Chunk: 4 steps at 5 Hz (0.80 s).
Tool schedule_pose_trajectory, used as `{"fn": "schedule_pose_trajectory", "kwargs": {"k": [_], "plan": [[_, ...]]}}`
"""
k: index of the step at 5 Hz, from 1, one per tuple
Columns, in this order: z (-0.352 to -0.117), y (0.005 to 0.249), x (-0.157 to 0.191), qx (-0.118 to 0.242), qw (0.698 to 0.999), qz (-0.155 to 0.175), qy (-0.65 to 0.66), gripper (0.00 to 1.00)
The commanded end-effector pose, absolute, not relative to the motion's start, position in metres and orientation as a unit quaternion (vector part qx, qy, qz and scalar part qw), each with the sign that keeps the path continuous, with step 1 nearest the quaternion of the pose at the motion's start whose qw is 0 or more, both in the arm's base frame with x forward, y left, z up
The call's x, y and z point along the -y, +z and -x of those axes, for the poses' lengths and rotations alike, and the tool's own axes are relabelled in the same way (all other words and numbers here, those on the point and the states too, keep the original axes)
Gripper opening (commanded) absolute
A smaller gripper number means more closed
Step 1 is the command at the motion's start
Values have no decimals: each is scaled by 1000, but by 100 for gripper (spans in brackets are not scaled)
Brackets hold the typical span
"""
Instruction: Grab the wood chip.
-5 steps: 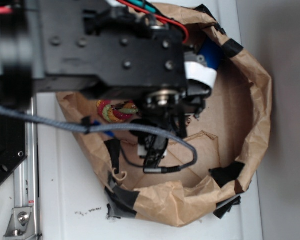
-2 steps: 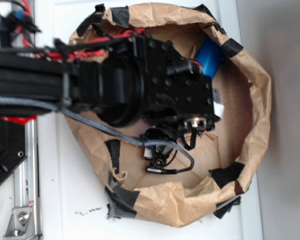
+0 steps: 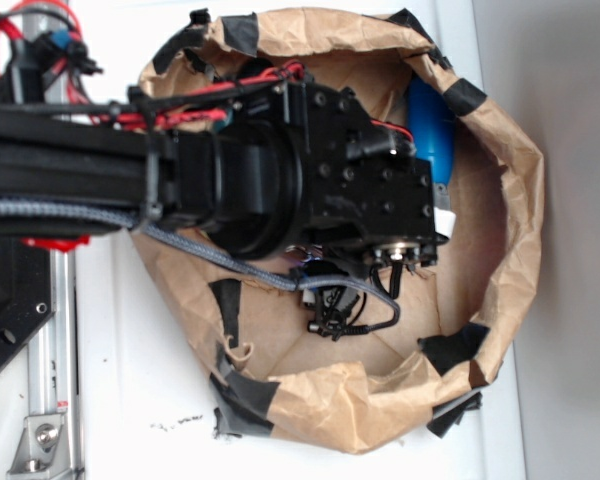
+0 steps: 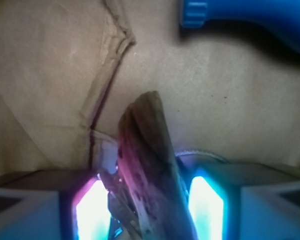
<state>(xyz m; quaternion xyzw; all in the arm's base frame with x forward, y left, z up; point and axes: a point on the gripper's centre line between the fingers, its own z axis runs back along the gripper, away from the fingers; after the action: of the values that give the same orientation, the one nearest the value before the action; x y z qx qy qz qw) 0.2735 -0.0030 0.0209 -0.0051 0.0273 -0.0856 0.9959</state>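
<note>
The wood chip is sitting between the gripper's jaws in the wrist view, a rough dark-brown sliver standing on edge and leaning slightly, its pointed tip reaching up past the two glowing pads. The jaws are bracketing it closely on both sides and appear to be nearly closed around it, though whether the pads are pressing the wood or just flanking it is hard to tell, since glare is washing out the contact lines. The chip seems to be held tilted because its jagged shape gives the flat pads little even surface to seat against.

Relative to the chip, the blue bottle is lying well apart toward the upper right, on the cardboard floor, and a fold in the cardboard is running just beside the chip's left edge.

In the exterior view the arm is reaching down into the crumpled paper-walled enclosure, hiding the chip entirely; only the blue bottle is showing beyond the wrist. The paper wall is ringing the workspace, likely to keep small items from scattering onto the bench.
</note>
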Motion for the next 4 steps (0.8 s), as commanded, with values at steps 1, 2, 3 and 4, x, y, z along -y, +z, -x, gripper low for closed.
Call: {"fn": "schedule_pose_trajectory", "kwargs": {"k": [1,2,3,4], "plan": [[-273,68,2,29,997,15,-76,0],[-268,104,-3,61,996,16,-58,0],[-267,133,-2,78,995,28,-50,0],[-262,158,0,54,998,29,-33,0]]}}
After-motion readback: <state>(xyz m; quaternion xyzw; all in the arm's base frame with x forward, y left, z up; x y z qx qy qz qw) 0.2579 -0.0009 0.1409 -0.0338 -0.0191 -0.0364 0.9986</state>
